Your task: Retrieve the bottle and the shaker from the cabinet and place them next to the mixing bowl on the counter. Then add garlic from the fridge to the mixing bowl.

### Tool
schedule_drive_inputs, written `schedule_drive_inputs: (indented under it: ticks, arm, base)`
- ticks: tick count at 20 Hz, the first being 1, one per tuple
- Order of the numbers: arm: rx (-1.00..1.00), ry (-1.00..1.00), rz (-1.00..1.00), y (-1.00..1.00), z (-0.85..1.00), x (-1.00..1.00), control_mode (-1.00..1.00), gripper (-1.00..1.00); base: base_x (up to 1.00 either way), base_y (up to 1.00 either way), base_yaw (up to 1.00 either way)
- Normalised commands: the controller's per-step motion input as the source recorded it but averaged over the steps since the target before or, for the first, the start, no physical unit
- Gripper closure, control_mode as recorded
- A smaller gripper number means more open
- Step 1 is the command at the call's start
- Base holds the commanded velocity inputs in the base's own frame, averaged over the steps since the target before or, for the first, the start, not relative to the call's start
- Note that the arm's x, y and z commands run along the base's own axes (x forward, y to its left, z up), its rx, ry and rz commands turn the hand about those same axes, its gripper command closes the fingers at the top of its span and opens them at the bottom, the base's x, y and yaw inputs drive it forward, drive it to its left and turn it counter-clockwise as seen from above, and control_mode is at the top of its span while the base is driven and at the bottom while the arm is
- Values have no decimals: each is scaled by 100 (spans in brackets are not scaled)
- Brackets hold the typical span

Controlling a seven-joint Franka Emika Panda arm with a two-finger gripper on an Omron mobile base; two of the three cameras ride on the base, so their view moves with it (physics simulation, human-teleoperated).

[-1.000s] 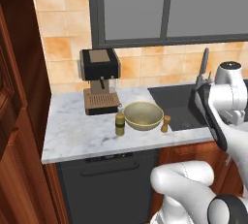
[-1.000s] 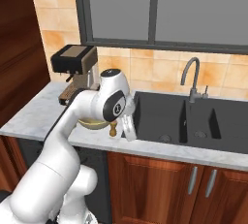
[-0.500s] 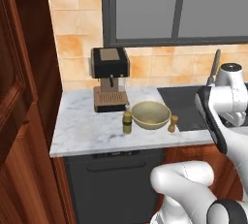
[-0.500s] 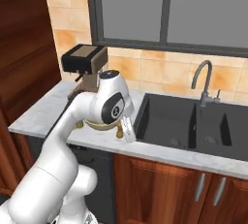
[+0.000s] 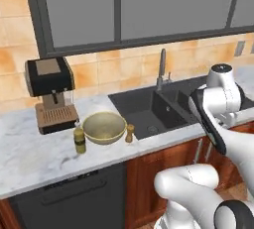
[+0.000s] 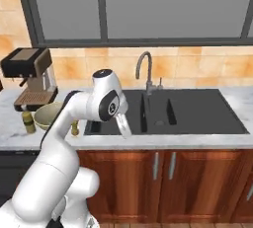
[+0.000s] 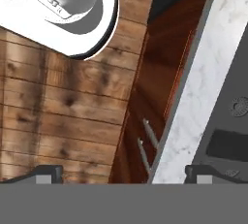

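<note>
Gripper (image 7: 121,172) fully open, holding nothing, aimed down past the counter (image 7: 208,72) edge at wood floor; bottle (image 5: 79,140) and shaker (image 5: 130,133) stand either side of the mixing bowl (image 5: 104,127), so cabinet part looks done; garlic step in hand; next: get to fridge, open door. No readable writing; bottle label blank.

No readable text, labels, brands, numbers or signs anywhere.

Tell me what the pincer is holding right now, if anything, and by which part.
Nothing. In the hand view the pincer stands open, its tips wide apart, with the wooden floor and cabinet fronts between them, no object.
</note>
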Motion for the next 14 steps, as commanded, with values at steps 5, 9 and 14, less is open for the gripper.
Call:
schedule_drive_inputs:
  ticks: [5, 9, 14]
  arm:
    - [0, 0, 0, 0, 0, 0, 100, -100]
    - [0, 0, 0, 0, 0, 0, 100, -100]
    - [0, 0, 0, 0, 0, 0, 100, -100]
  base:
    - [0, -53, -78]
    - [0, -25, -89]
    - [0, -14, -92]
